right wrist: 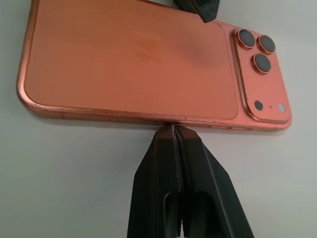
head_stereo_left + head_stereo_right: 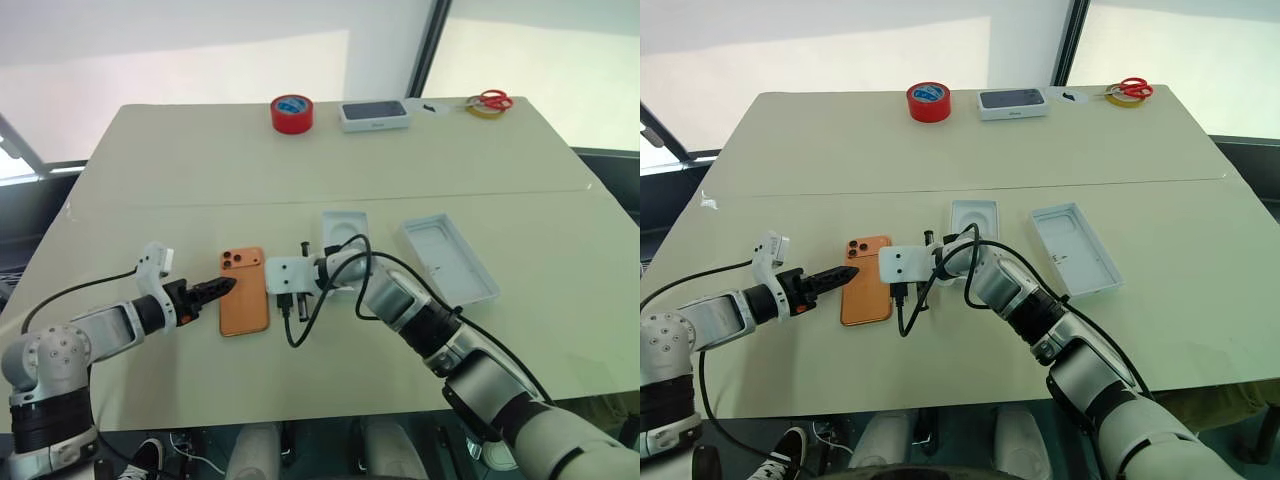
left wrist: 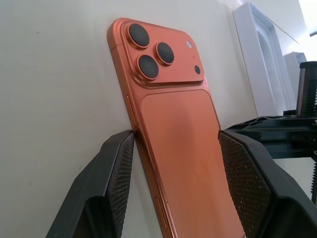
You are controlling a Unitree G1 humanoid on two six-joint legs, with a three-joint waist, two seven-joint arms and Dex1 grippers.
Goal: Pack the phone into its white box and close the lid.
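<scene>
the phone [image 2: 244,291] lies flat, lenses up, on the desk [image 2: 200,170]: stiff, slick, thin, so take it by the long edges. your left fingers [image 3: 119,173] straddle it, spread; the right wrist view shows the right fingers [image 1: 177,144] clenched empty against its edge.

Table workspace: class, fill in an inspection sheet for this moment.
Surface: beige table, flat.
Job's things: flat orange phone, lenses up; pale grey-white rectangular lid, open side up, apart from it; white moulded box base.
Clutter: red tape roll; closed dark-topped white box; red-handled scissors.
Grippers: left gripper open at phone's edge; right gripper fingers shut against the opposite edge.
Cables: black cable looping at right wrist.
Surroundings: bright windows.
</scene>
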